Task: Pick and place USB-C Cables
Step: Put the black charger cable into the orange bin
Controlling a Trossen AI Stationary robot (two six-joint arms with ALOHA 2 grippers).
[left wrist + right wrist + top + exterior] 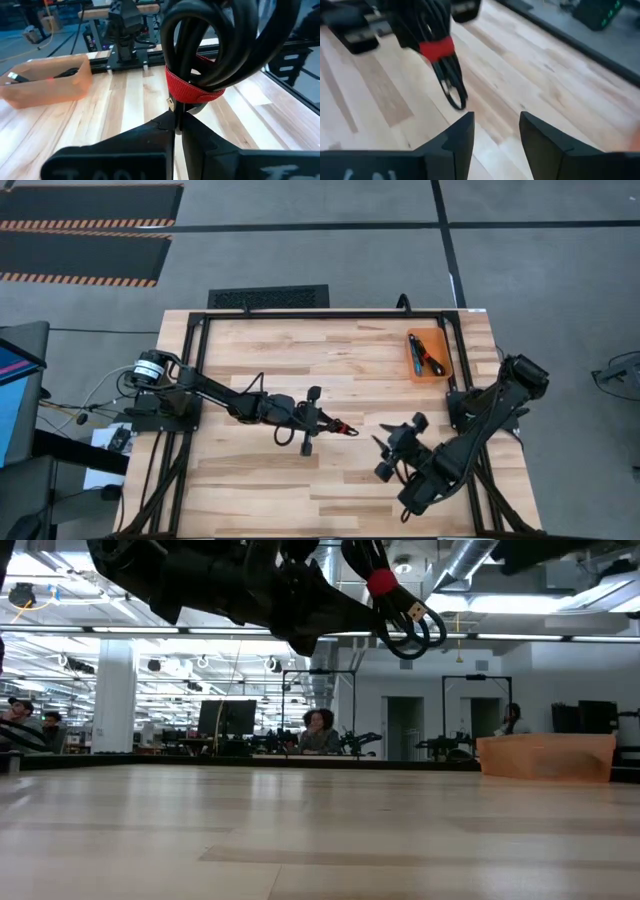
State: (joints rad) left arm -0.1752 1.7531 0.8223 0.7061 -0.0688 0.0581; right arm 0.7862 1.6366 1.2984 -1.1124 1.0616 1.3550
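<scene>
Left gripper: the left gripper (pixel 322 422) is out over the middle of the desk (pixel 300 360), raised above the wood, and clamped on the black cable with the red strap (pixel 343 427).
Held cable: a coiled black bundle bound by a red strap; in the low view (pixel 405 612) it hangs clear of the desk, loops pointing down and away from the arm. In the left wrist view (pixel 210 55) the two fingers (pixel 150 135) meet tight just below the red strap.
Right gripper: the right gripper (pixel 392 438) sits over the right half of the desk, near the held cable but apart from it. In the right wrist view its two fingers (pixel 460 137) stand apart with bare wood showing between them, holding nothing, and the held cable (pixel 442 65) shows beyond them.
Tray: the orange tray (pixel 437 363) lies at the far right corner of the desk, well apart from both grippers.
Cables in tray: a teal cable (pixel 415 354) lies along one side of the tray, with a dark cable with some red (pixel 430 359) beside it; the tray's contents are too small to tell further.
Room: a seated person (pixel 318 730) shows far behind the desk in the low view.
</scene>
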